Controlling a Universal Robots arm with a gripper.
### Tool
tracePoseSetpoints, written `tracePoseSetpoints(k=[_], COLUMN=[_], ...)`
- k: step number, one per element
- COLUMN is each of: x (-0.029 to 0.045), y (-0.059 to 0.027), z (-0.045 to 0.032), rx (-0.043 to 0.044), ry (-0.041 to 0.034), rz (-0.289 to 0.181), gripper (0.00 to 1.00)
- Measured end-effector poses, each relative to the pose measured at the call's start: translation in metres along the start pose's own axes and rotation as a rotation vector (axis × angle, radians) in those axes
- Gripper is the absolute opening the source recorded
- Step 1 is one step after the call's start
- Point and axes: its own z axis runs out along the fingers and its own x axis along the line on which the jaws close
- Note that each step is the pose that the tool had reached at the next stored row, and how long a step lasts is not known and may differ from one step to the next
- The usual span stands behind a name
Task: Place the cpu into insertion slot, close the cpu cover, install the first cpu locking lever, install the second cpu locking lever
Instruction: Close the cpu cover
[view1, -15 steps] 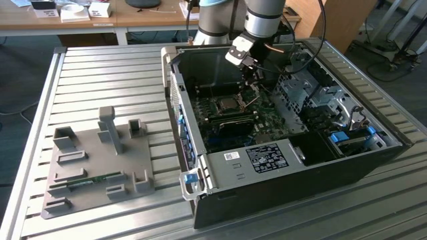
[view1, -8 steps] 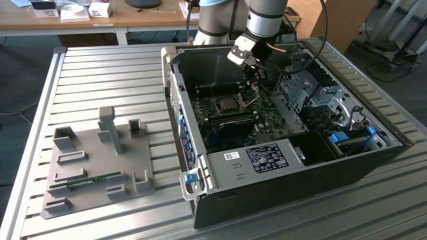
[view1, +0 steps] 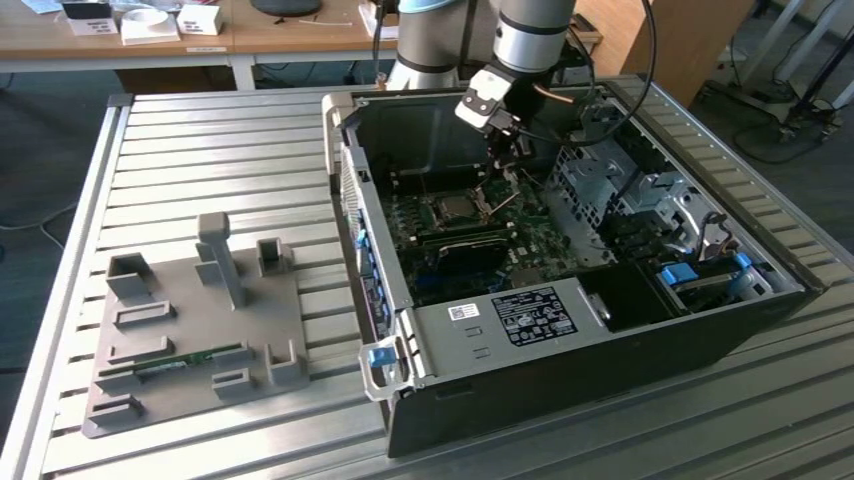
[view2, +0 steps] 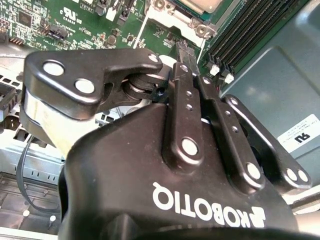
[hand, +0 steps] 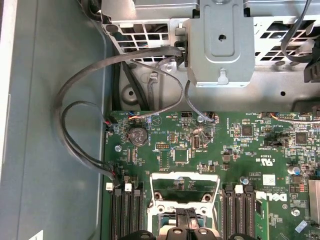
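In the exterior view my gripper (view1: 507, 165) reaches down into the open computer case, just above the green motherboard (view1: 461, 250) and beside the insertion slot (view1: 427, 222). The cpu (view1: 449, 210) shows as a grey square in that slot. Its silvery top (view2: 200, 4) also appears beyond my fingertips in the second wrist view. There the two black fingers (view2: 182, 90) meet at their tips, so the gripper (view2: 181, 49) is shut. In the first wrist view the gripper (hand: 187, 224) hangs at the edge of the cpu cover (hand: 185, 175), a silvery frame with green board showing through its window.
Black memory slots (hand: 122, 215) flank the socket on both sides. Looped dark cables (hand: 80, 125) and a grey metal drive cage (hand: 220, 45) lie beyond the board. On the slatted metal table (view1: 200, 150), a grey fixture plate (view1: 200, 330) stands at the exterior view's left.
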Motion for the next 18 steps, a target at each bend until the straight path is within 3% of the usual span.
tracePoseSetpoints(k=[18], x=[0.0], y=[0.0031], z=[0.0001], rx=[0.0], ry=[-0.0001], rz=[0.0], gripper=[0.11])
